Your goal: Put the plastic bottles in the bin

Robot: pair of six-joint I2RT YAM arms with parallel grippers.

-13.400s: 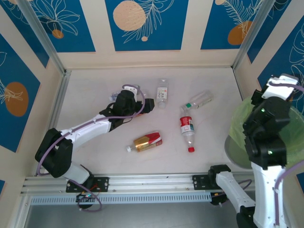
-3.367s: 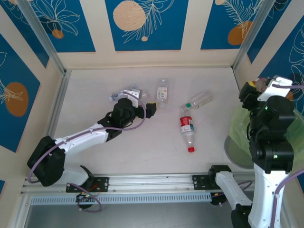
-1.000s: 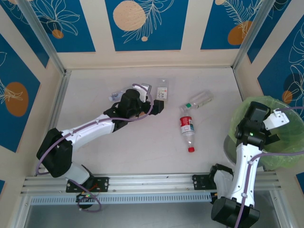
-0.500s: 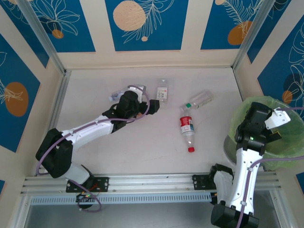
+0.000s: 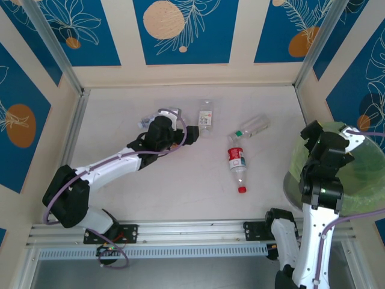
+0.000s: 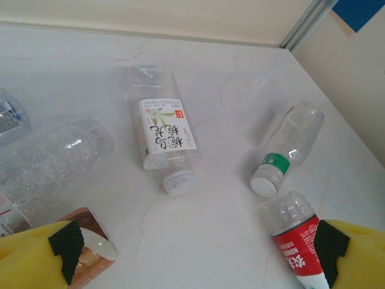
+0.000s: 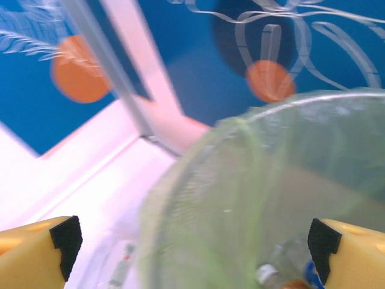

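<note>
Left arm nearest next bottle
Left gripper [image 6: 198, 244], jaws spread empty, faces the white-label bottle [image 6: 162, 141] near the tabletop's [image 5: 180, 186] far edge, cap-end first; right gripper [image 7: 195, 241] gapes empty over the bin [image 7: 198, 180].

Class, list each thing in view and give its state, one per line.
white-label bottle: lying, capped
green-label bottle: lying, capped
red-label bottle: lying, capped
bin: bag-lined, bottles inside
left hand: open, empty
right hand: open, empty, above bin
</note>
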